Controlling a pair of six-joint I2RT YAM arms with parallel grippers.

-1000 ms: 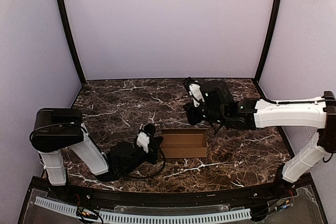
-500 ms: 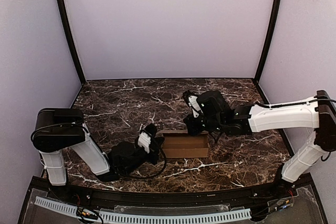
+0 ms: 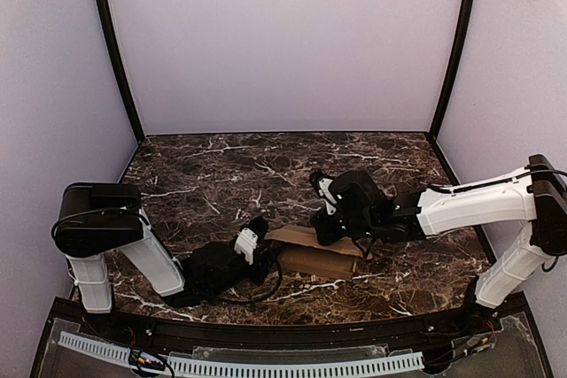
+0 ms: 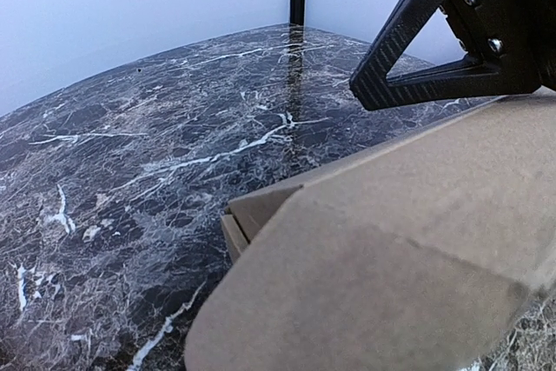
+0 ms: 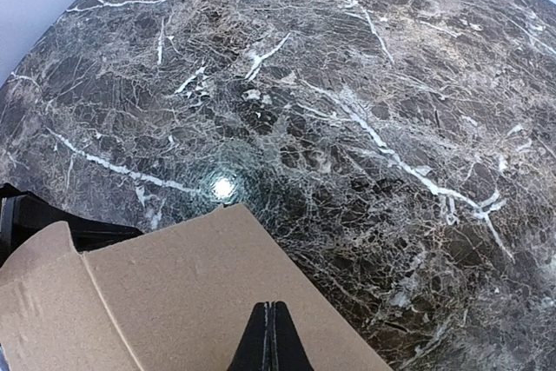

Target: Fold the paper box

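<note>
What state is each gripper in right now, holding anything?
Left gripper: cannot tell, by the paper box end.
Right gripper: jaws shut, tips on the box flap, gripping nothing.

A dark brown table point(image 3: 204, 174) with a marble pattern of thin white veins and a glossy top. One plain brown cardboard paper box point(image 3: 314, 258) rests directly on it, near the middle of the front edge, a flap slanting over its top.

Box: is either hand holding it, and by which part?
The right hand is shut, tips on the top flap of the box, not gripping it. The left hand is at the box's left end; a grip there cannot be told.
</note>
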